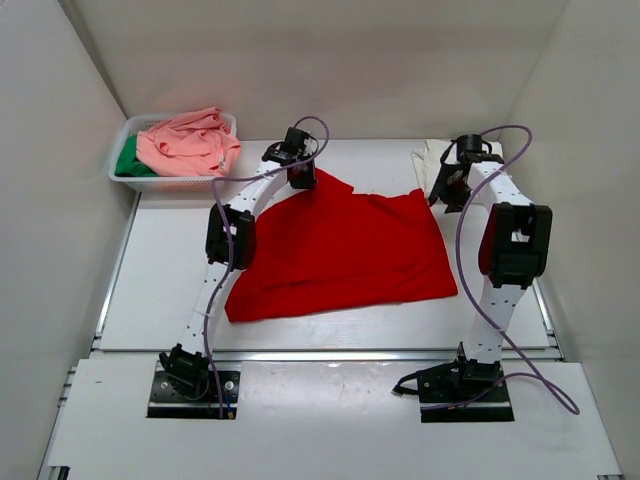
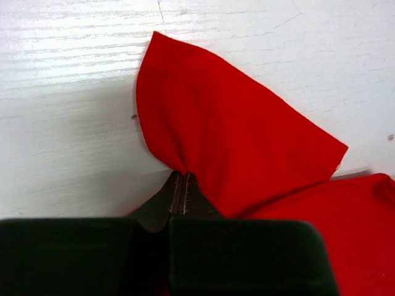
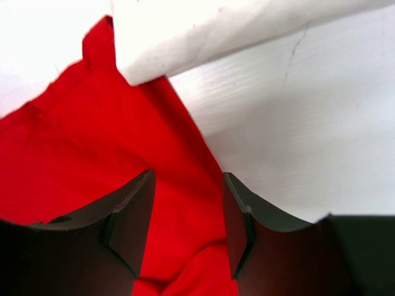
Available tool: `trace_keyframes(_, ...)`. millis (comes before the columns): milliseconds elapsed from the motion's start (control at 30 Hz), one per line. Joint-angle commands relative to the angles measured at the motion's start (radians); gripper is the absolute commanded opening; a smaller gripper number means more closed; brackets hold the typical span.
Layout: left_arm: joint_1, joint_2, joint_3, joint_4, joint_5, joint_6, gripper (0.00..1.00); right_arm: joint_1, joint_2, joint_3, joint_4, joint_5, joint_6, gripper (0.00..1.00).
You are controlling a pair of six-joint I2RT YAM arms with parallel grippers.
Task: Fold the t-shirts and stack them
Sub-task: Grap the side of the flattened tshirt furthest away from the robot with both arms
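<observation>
Cloth lies in three places in this scene. We see the red t-shirt (image 1: pixel 340 250) spread flat over the middle of the table (image 1: pixel 170 280), with its far left corner drawn up into a peak. The left gripper (image 2: pixel 182 185) is closed tight on that corner, a pinch of red cloth caught between its fingers. The right gripper (image 3: pixel 188 179) stands at the shirt's far right corner, jaws partly apart, with the shirt's right edge running through the gap between them. We cannot tell whether its pads touch the cloth. The cream-white t-shirt (image 1: pixel 428 158) lies on the table just beyond that corner, and its edge overlaps the red cloth in the right wrist view. At far left a white mesh basket (image 1: pixel 160 183) holds the salmon-pink t-shirt (image 1: pixel 190 145), heaped on top, and the green t-shirt (image 1: pixel 128 160), showing at the basket's left end.
</observation>
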Motion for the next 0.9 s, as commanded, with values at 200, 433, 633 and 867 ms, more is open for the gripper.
trace_keyframes(200,0.077,-0.109,-0.029,-0.032,0.014,-0.019,0.00,0.002,0.139,0.161,0.089,-0.034,0.023,0.44)
trace_keyframes(433,0.140,-0.318,-0.284,0.091,0.004,-0.026,0.00,0.058,0.219,0.279,0.089,-0.033,-0.001,0.45)
trace_keyframes(633,0.183,-0.422,-0.445,0.142,-0.006,-0.025,0.00,0.095,0.290,0.377,0.046,-0.019,-0.004,0.45)
trace_keyframes(867,0.205,-0.461,-0.496,0.146,0.000,-0.009,0.00,0.110,0.379,0.475,-0.006,0.019,-0.013,0.45)
